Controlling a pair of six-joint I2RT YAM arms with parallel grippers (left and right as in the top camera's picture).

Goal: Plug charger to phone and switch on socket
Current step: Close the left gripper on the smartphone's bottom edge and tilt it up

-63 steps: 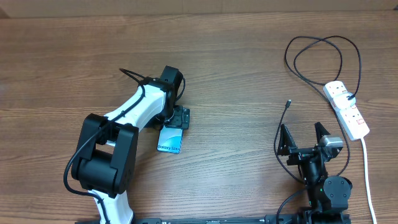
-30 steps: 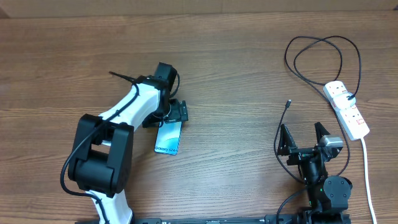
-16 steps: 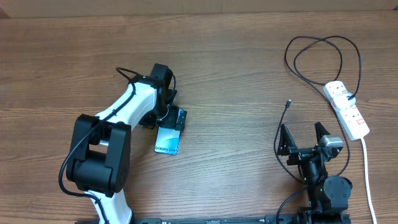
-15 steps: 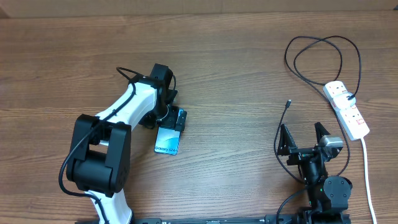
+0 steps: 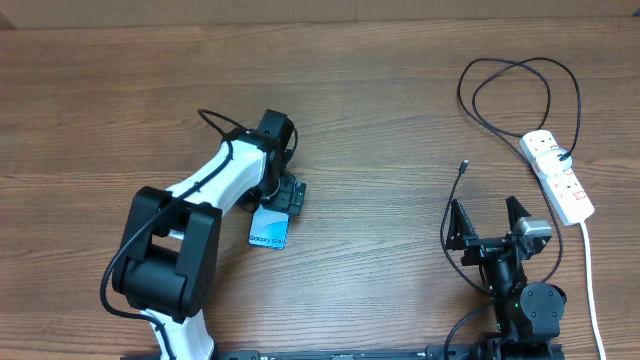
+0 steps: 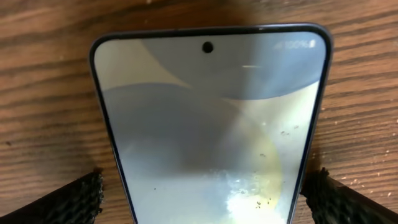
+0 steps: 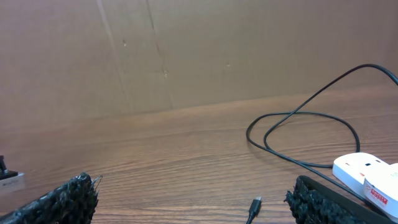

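**Phone lies between wide-open left fingers again, not yet held**

The phone (image 5: 270,232) lies flat on the wooden table (image 5: 380,120), screen up, on the left side and well apart from the other things of the task. It seems to have moved slightly in the last two seconds. The left gripper (image 5: 283,193) swung a little away from it about a second ago, so more of the screen showed, and now it has come back over the phone's top end.

In the left wrist view, the fingers (image 6: 74,198) stand fully apart, one on each side of the phone's top end. They hold nothing.

The right gripper (image 5: 487,216) has not moved, and it is also wide open and empty. The charger has stayed in its place. Its connector tip (image 5: 464,167) lies on the table just in front of the right gripper, and the cable runs in loose loops toward the socket (image 5: 558,178) at the right edge.

My judgement is that the task is at its start. The left arm is lining up to grip or steady the phone. The plugging and the switch are not yet done.
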